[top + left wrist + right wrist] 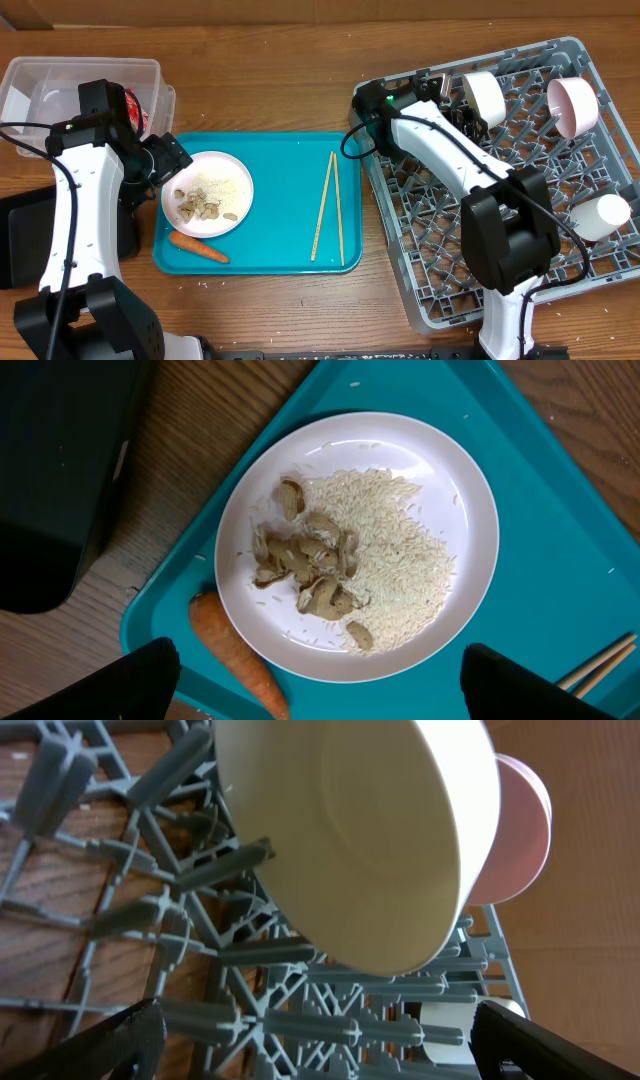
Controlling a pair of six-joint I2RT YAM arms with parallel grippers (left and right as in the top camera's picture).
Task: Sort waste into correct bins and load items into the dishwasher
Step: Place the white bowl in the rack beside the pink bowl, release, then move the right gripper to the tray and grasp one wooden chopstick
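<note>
A white plate (pixel 236 180) with beige food bits (pixel 205 208) and rice sits on the teal tray (pixel 285 160), with a carrot (pixel 198 248) beside it. My left gripper (pixel 165 160) hovers open over the plate's left rim; its wrist view shows the plate (pixel 465 470), food bits (pixel 310 560) and carrot (pixel 235 655) between the open fingers (pixel 320 690). Chopsticks (pixel 328 205) lie on the tray. My right gripper (pixel 455 100) is open and empty in the grey dish rack (pixel 440 260), beside a white bowl (pixel 483 95) (pixel 350 830). A second bowl (pixel 572 105) and a cup (pixel 603 215) stand in the rack. The whitish scrap is out of view.
A clear tub (pixel 30 80) at the back left holds a red wrapper (pixel 135 108), mostly hidden by my left arm. A black tray (pixel 20 240) lies at the left edge, also in the left wrist view (pixel 50 460). The rack fills the right side.
</note>
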